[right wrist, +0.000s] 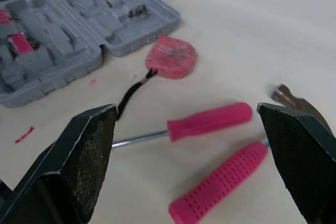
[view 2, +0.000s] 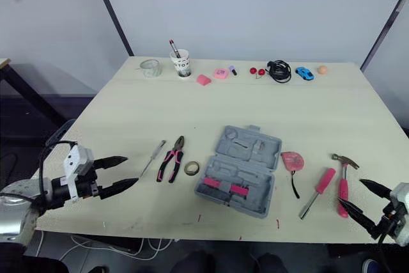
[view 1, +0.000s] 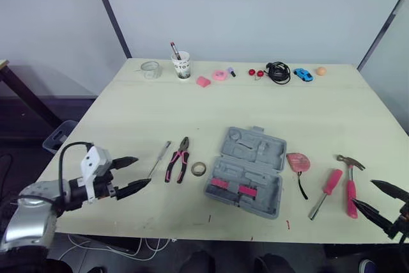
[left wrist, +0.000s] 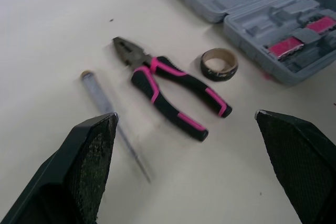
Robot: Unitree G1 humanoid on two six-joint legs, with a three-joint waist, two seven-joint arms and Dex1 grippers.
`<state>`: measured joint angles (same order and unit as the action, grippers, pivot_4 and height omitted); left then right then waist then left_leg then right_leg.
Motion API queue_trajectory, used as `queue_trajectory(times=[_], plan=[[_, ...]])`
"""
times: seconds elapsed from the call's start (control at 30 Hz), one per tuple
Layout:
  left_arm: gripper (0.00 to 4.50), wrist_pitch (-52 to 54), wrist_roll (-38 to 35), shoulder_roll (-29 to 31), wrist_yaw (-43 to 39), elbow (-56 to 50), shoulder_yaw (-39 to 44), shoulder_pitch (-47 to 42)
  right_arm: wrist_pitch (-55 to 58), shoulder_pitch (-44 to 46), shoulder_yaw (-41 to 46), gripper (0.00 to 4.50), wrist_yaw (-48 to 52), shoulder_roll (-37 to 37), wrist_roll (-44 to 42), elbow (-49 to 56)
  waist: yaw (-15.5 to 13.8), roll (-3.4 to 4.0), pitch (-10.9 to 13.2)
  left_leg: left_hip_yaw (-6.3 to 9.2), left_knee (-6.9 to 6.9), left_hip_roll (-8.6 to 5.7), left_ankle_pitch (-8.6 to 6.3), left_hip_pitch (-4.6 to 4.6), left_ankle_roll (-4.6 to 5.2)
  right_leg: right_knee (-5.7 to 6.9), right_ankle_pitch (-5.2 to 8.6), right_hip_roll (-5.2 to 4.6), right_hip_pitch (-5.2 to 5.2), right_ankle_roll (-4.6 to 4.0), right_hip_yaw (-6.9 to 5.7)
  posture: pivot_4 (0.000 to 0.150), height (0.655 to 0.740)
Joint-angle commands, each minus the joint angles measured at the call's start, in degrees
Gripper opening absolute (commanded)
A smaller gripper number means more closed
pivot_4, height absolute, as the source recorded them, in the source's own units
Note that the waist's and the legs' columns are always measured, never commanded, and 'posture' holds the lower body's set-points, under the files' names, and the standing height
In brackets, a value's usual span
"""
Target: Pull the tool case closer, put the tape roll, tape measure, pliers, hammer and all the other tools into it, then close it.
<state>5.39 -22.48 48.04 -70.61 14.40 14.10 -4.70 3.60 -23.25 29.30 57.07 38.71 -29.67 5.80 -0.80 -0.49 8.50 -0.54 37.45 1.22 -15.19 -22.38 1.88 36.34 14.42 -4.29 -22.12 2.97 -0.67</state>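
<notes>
The grey tool case (view 1: 248, 171) lies open mid-table, pink inserts in its near half. Left of it lie the tape roll (view 1: 199, 169), the pink-handled pliers (view 1: 178, 158) and a thin clear-handled screwdriver (view 1: 159, 158). To the right of the case are the pink tape measure (view 1: 298, 162) with its black strap, a pink screwdriver (view 1: 326, 190) and the pink-gripped hammer (view 1: 351, 185). My left gripper (view 1: 130, 174) is open near the front left edge, short of the thin screwdriver. My right gripper (view 1: 382, 202) is open at the front right, just beyond the hammer's handle. Neither holds anything.
Along the far edge stand a glass jar (view 1: 151, 69), a white cup with pens (view 1: 182, 65), pink bits (view 1: 211, 78), a black cable (view 1: 278, 71), a blue toy car (view 1: 303, 74) and an orange ball (view 1: 321, 71). Bare tabletop (view 1: 211, 110) lies between them and the tools.
</notes>
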Motion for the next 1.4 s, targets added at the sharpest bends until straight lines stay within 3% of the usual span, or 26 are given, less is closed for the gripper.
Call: queue_trajectory(times=[0.03, 0.37, 0.63, 0.7, 0.73, 0.8, 0.83, 0.87, 0.97, 1.0, 1.1, 1.4], plan=[[4.46, -1.1, 1.2, 0.5, -1.4, 1.4, -1.8, -3.5, 2.2, 0.8, -0.8, 4.5, -2.0, 0.8, 0.5, 3.4, 0.0, -0.02, 0.0, -0.01, 0.0, 0.01, 0.0, 0.0, 0.0, 0.0, 0.0, 0.02, 0.0, 0.0, 0.02, 0.15, 0.74], [4.46, -1.4, 7.1, -3.2, -5.1, 8.7, -13.2, -19.3, 10.7, 6.9, -8.5, 4.5, -7.1, 2.4, 3.3, 10.5, 0.3, -0.29, 0.2, -0.52, 0.07, 0.04, 0.0, 0.47, 0.0, 0.45, -0.03, 0.27, 0.03, 0.08, 0.55, 0.15, 0.74], [4.46, -0.7, 9.0, -6.2, -6.9, 10.8, -17.7, -24.8, 17.0, 12.1, -14.2, 4.5, -11.2, 3.9, 7.2, 13.6, 0.2, -0.41, 0.2, -0.51, 0.17, 0.02, 0.0, 0.39, 0.0, 0.48, -0.07, 0.32, 0.0, 0.13, 0.55, 0.15, 0.74], [4.5, -0.4, 9.8, -7.0, -8.1, 12.8, -19.0, -26.8, 18.0, 14.0, -16.0, 3.63, -11.2, 4.5, 8.4, 13.5, 0.1, -0.42, 0.2, -0.53, 0.18, 0.0, 0.01, 0.38, 0.0, 0.48, -0.07, 0.32, 0.0, 0.14, 0.55, 0.15, 0.74], [4.08, -0.6, 10.1, -7.5, -8.5, 13.9, -19.5, -27.7, 18.6, 14.8, -16.8, 3.03, -11.4, 4.6, 8.7, 13.3, 0.1, -0.43, 0.2, -0.54, 0.19, 0.0, 0.01, 0.38, 0.0, 0.49, -0.07, 0.33, 0.0, 0.14, 0.55, 0.15, 0.74], [3.82, -1.4, 11.0, -8.4, -8.8, 16.0, -20.5, -29.3, 19.0, 16.3, -18.4, 2.5, -11.4, 4.8, 9.6, 12.9, 0.1, -0.45, 0.2, -0.56, 0.21, 0.0, 0.01, 0.38, 0.0, 0.49, -0.07, 0.34, 0.0, 0.14, 0.54, 0.15, 0.74], [3.03, -1.9, 11.5, -9.0, -8.9, 17.1, -20.9, -30.1, 19.2, 17.0, -19.3, 1.74, -11.2, 4.9, 10.1, 12.5, 0.1, -0.45, 0.2, -0.57, 0.22, 0.0, 0.01, 0.36, 0.0, 0.49, -0.07, 0.36, 0.0, 0.14, 0.53, 0.15, 0.74], [2.93, -2.4, 12.1, -9.6, -8.9, 18.3, -21.4, -31.1, 19.3, 17.8, -20.1, 1.64, -11.1, 5.0, 10.7, 11.9, 0.1, -0.45, 0.2, -0.57, 0.22, 0.0, 0.01, 0.36, 0.0, 0.49, -0.07, 0.37, 0.0, 0.14, 0.53, 0.15, 0.74], [1.46, -4.0, 13.6, -11.5, -8.9, 22.7, -22.2, -34.0, 19.6, 20.0, -22.8, 0.11, -10.9, 5.4, 12.7, 10.1, 0.1, -0.46, 0.2, -0.58, 0.38, -0.01, 0.01, 0.24, 0.01, 0.5, -0.07, 0.38, -0.04, 0.15, 0.49, 0.15, 0.74], [0.84, -4.5, 14.1, -12.0, -8.9, 23.9, -22.3, -34.7, 19.6, 20.6, -23.4, 0.0, -10.8, 5.5, 13.2, 9.6, 0.1, -0.46, 0.2, -0.58, 0.49, -0.01, 0.0, 0.14, 0.01, 0.51, -0.08, 0.39, -0.06, 0.15, 0.45, 0.15, 0.74], [0.04, -7.1, 16.5, -13.7, -8.3, 29.8, -23.4, -37.9, 19.9, 23.4, -26.4, 0.0, -10.2, 5.7, 15.0, 7.9, 0.1, -0.46, 0.2, -0.47, 0.79, 0.01, 0.0, -0.16, 0.02, 0.54, -0.1, 0.45, -0.18, 0.19, 0.33, 0.15, 0.74], [0.04, -14.6, 23.5, -19.0, -3.6, 46.6, -25.6, -47.1, 21.9, 32.0, -34.3, 0.0, -10.7, 3.4, 19.7, 1.6, 0.1, -0.49, 0.2, -0.48, 0.96, -0.01, 0.0, -0.48, 0.03, 0.61, -0.23, 0.46, -0.39, 0.36, 0.38, 0.15, 0.74]])
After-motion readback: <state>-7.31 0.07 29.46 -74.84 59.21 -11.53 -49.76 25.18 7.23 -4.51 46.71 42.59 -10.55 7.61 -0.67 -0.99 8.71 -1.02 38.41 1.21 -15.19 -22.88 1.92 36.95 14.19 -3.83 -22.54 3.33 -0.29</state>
